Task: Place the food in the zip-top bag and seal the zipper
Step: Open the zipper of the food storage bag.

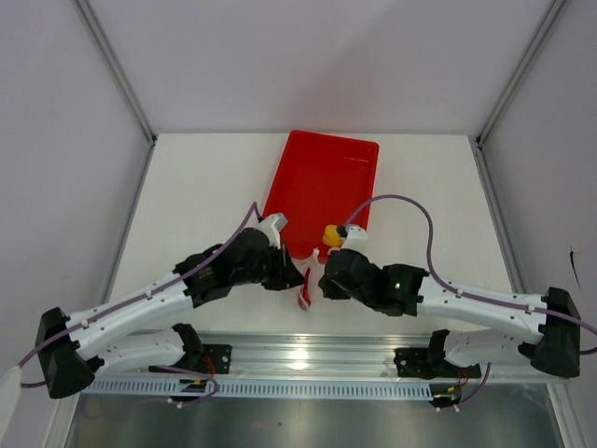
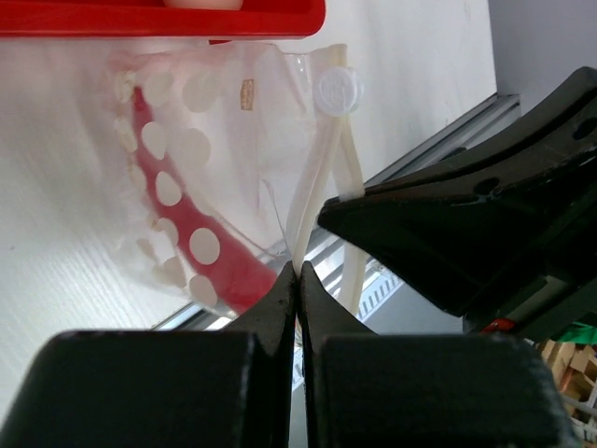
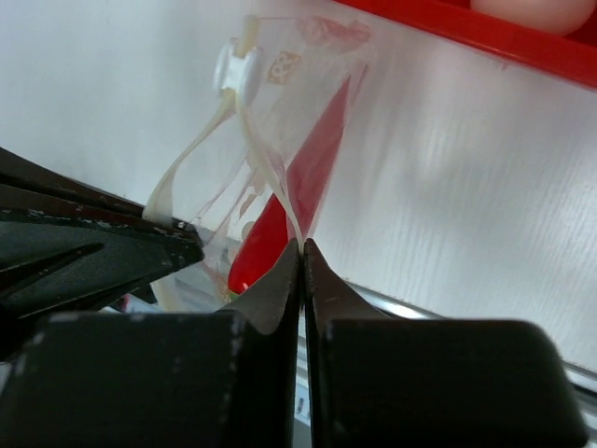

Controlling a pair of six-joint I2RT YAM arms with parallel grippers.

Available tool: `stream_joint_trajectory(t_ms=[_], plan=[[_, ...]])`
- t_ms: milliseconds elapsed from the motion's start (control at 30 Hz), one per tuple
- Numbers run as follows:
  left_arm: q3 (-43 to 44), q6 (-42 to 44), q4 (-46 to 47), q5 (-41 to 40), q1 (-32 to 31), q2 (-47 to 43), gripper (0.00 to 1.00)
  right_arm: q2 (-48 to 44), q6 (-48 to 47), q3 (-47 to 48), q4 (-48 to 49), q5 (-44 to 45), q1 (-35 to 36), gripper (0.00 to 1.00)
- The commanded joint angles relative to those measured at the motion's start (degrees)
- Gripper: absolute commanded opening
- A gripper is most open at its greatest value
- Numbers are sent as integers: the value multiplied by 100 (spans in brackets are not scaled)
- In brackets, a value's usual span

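progress check: chili pepper (image 2: 224, 271) already inside zip-top bag (image 2: 219, 140), bag at near table edge below red tray (image 1: 326, 177); left gripper (image 2: 297, 275) + right gripper (image 3: 300, 247) each pinched shut on one mouth lip; yellow fruit (image 1: 330, 233) by tray's near edge, pale ball (image 3: 541, 9) in tray, neither bagged; zipper (image 2: 317, 182) looks unsealed

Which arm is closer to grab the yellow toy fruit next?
Right, probably. The yellow roundish toy fruit sits beside the right claw; the left claw is farther. Both pinch the clear crinkly plastic bag.
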Motion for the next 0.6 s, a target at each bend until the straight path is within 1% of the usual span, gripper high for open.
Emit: stream_joint_trajectory(t_ms=[0,133,167,233,267,300,367,433,533,567], plan=[[144,300,-248,-211,-30,-131,0,-124,70,193,-431,452,-6,0],[170,511,-573,-431,-30,-175,1,-71,184,317,-1266,873,-6,0],[196,546,-661,-466,-30,-193,1,-54,289,352,-1685,987,-6,0],[310,669,-898,-756,-30,-210,0,51,421,448,-2127,1321,3,0],[346,722,-952,-783,-30,-228,1,87,552,466,-2486,1427,-6,0],[389,827,-978,-809,-30,-237,0,104,588,475,-2620,1498,3,0],[486,906,-1127,-836,-30,-211,1,96,597,449,-2700,1551,3,0],[618,1012,-1189,-775,-30,-97,1,17,379,353,-2508,1385,11,0],[715,1109,-1163,-502,-30,70,1,-123,-17,229,-1893,999,3,0],[733,1109,-1154,-258,-30,114,0,-228,-114,133,-1544,893,3,0]])
